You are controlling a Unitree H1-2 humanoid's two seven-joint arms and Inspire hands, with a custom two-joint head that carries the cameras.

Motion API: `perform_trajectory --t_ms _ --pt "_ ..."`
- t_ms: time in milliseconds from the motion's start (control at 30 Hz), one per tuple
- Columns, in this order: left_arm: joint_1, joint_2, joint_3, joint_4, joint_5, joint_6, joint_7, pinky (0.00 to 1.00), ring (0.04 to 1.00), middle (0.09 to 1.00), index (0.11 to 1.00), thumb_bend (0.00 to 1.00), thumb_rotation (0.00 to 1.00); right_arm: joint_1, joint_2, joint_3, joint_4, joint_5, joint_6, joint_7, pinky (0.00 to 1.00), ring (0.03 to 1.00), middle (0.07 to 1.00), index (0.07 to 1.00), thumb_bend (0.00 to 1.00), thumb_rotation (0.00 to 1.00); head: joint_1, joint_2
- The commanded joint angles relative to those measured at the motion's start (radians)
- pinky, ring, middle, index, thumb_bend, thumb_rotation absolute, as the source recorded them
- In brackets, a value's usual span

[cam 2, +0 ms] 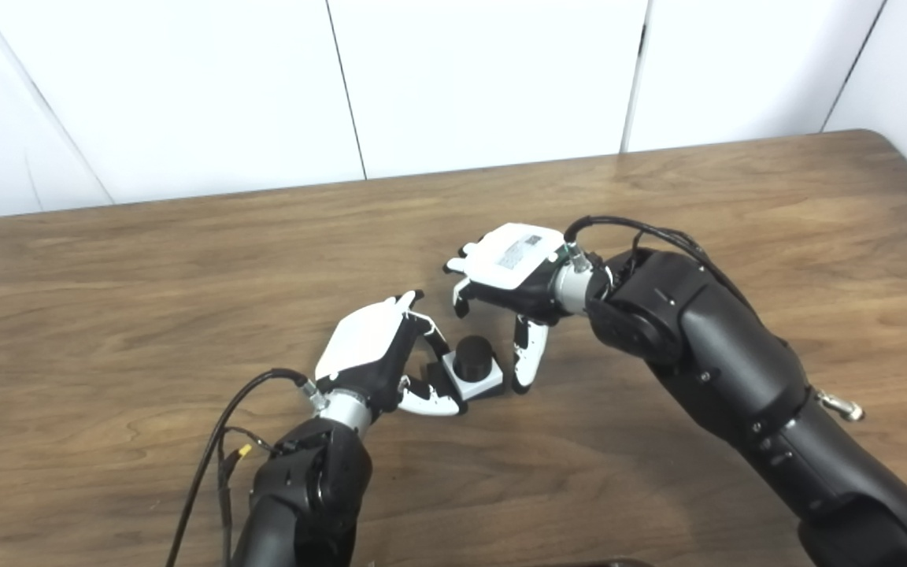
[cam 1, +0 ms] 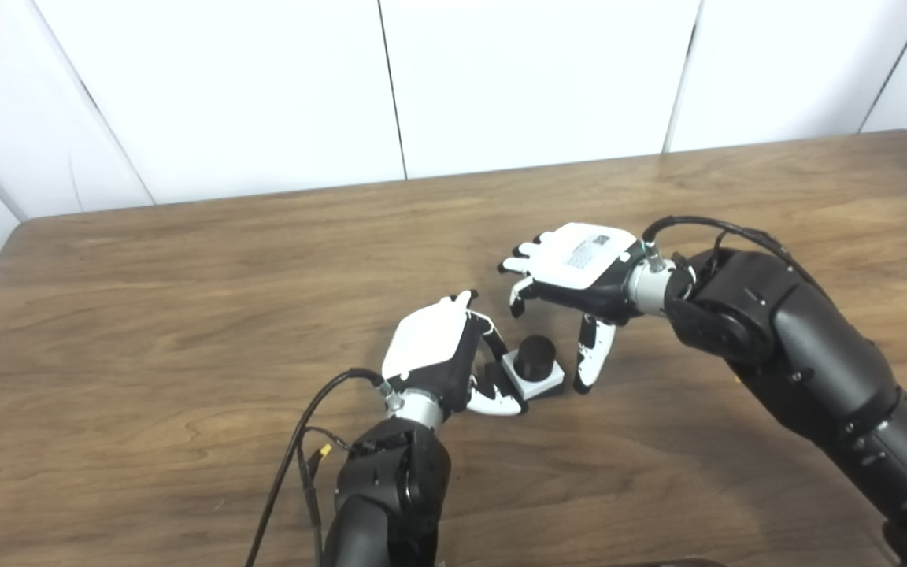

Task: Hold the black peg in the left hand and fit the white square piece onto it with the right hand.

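The left hand (cam 1: 442, 354) is part closed beside the black peg (cam 1: 535, 356) (white square piece (cam 1: 534, 378) already seated round it) on the table (cam 1: 186, 315); the right hand (cam 1: 579, 276) hovers just beside, fingers apart.

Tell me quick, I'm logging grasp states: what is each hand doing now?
Left hand: part closed, fingers beside the black peg with the white square piece already on it.
Right hand: open, holding nothing, thumb beside the piece.

Black peg (cam 1: 536, 356) in a white square piece (cam 1: 534, 376); brown wood-grain table (cam 1: 186, 331); white wall panels (cam 1: 532, 79).
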Motion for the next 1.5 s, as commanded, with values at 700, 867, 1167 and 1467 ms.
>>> perform_trajectory --t_ms 700,867,1167,1467 --pt "-0.03 -0.041 0.027 -0.078 0.058 0.012 -0.123 1.0 1.0 0.989 0.484 0.52 0.05 -0.059 0.004 -0.061 -0.01 0.0 0.019 -0.001 1.0 1.0 0.983 0.768 1.0 0.4 0.009 -0.012" --pt "-0.028 -0.045 0.033 -0.076 0.066 0.013 -0.128 1.0 1.0 0.999 0.487 0.52 0.06 -0.058 0.002 -0.067 -0.018 0.004 0.031 0.016 1.0 1.0 0.989 0.777 1.0 0.39 0.01 -0.014" --pt "-0.02 -0.061 0.051 -0.087 0.074 0.013 -0.132 1.0 1.0 1.0 0.487 0.52 0.06 -0.057 -0.004 -0.077 -0.02 0.011 0.035 0.019 1.0 1.0 0.986 0.772 1.0 0.39 0.015 -0.015" --pt "-0.033 -0.057 0.051 -0.101 0.12 0.012 -0.197 1.0 1.0 1.0 0.636 0.92 0.05 -0.054 -0.007 -0.082 -0.019 0.012 0.031 0.009 1.0 1.0 0.982 0.764 1.0 0.38 0.021 -0.014"
